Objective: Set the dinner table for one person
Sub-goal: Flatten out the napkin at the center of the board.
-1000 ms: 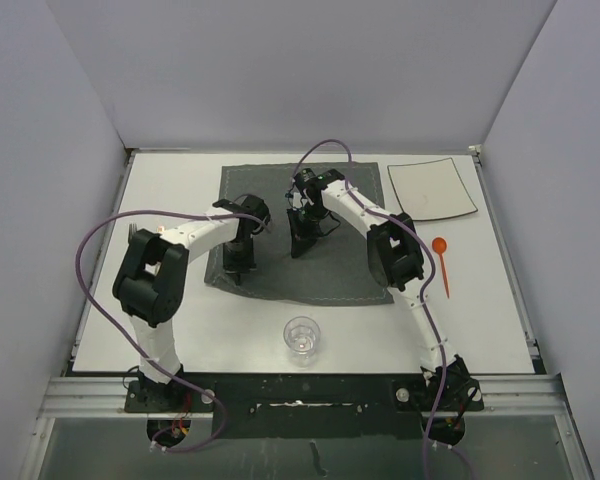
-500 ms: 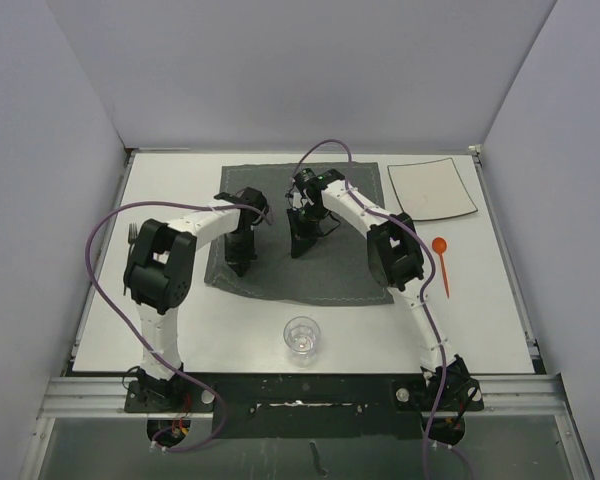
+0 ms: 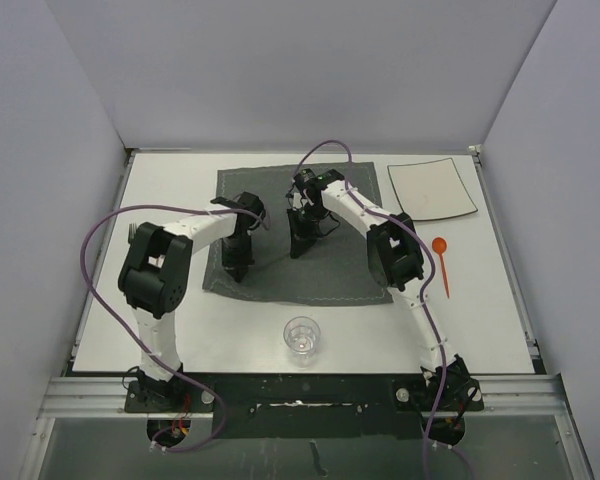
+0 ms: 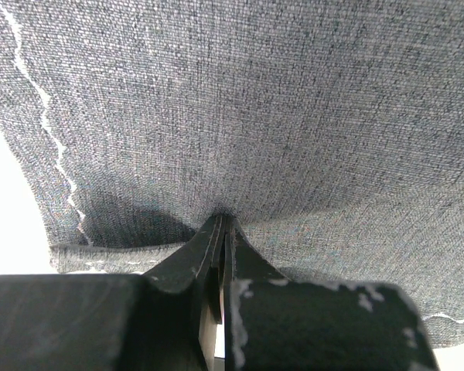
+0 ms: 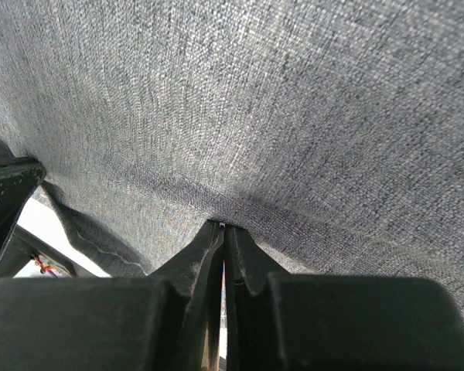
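The dinner table (image 3: 170,185) is a white top bearing a dark grey stitched placemat (image 3: 315,275). My left gripper (image 3: 237,268) points down onto the mat's left part, and my right gripper (image 3: 298,246) onto its middle. In the left wrist view the left gripper (image 4: 223,220) is shut, with the placemat (image 4: 294,116) puckered up into its tips. In the right wrist view the right gripper (image 5: 221,226) is likewise shut on a crease of the placemat (image 5: 309,116).
A square white napkin (image 3: 432,188) lies at the back right. An orange spoon (image 3: 442,258) rests right of the mat, and a clear glass (image 3: 301,338) stands near the front edge. A fork (image 3: 131,231) peeks out behind the left arm's cable.
The placemat's left side has shifted slightly left and toward the front as the left arm's elbow swung. The right arm has barely moved.
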